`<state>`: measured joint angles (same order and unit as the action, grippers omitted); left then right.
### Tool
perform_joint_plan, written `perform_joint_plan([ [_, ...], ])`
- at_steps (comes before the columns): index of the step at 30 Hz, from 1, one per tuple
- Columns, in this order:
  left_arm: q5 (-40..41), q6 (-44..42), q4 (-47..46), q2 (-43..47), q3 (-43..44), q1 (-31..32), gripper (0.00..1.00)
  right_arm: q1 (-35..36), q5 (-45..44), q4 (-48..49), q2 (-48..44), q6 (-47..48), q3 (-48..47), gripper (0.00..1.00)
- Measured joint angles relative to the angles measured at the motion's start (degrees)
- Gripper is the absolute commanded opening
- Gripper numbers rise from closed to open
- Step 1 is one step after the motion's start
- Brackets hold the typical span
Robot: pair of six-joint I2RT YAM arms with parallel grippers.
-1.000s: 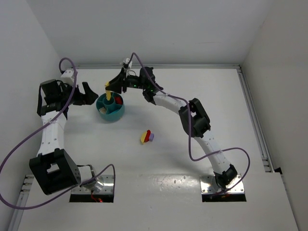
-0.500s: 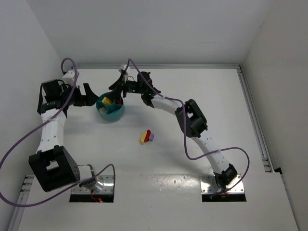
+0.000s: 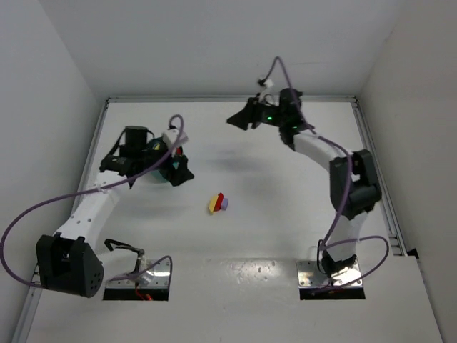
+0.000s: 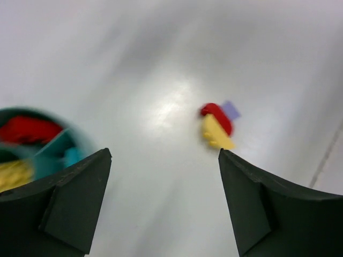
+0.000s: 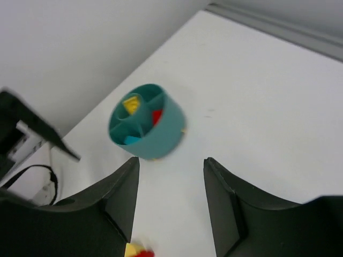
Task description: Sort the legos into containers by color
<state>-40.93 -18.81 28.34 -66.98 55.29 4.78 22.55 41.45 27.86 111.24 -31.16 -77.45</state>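
Observation:
A red, a yellow and a lilac lego lie in one small pile mid-table; the pile also shows in the left wrist view and at the bottom edge of the right wrist view. The round teal bowl holds a red, a yellow and a teal lego in separate compartments. My left arm covers most of the bowl from above. My left gripper hangs open and empty just right of the bowl. My right gripper is open, empty and raised at the far middle.
White walls close the table at the back and both sides, with a rail along the right edge. Purple cables loop from both arms. The left arm's dark body shows beside the bowl in the right wrist view.
The right gripper let a yellow lego go into the bowl, then pulled away up and to the right. The left gripper swung from the bowl's left side across to its right.

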Motion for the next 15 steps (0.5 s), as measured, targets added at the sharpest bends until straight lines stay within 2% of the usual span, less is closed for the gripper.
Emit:
perform_joint_plan([
  [3, 1.38, -0.94, 1.64, -1.88, -0.87, 9.92, 0.84, -8.55, 2.62, -9.25, -7.32, 3.8, 3.54, 0.53],
  [4, 2.03, -1.62, 2.47, -3.28, -0.9, 12.94, 0.87, -10.36, 3.69, -13.16, -8.7, 5.84, 3.82, 0.56],
  [5, 2.58, -2.12, 3.08, -4.83, -0.9, 15.26, 0.99, -11.54, 4.83, -17.14, -9.49, 7.82, 3.87, 0.56],
  [10, 6.99, -2.89, 5.51, -12.63, -1.05, 22.69, 1.0, -13.18, 8.74, -33.79, -11.02, 15.5, 7.34, 0.59],
  [15, 14.05, 1.79, 3.13, -13.84, -2.86, 27.93, 1.0, -14.67, 8.87, -40.65, -16.5, 17.73, 15.74, 0.59],
])
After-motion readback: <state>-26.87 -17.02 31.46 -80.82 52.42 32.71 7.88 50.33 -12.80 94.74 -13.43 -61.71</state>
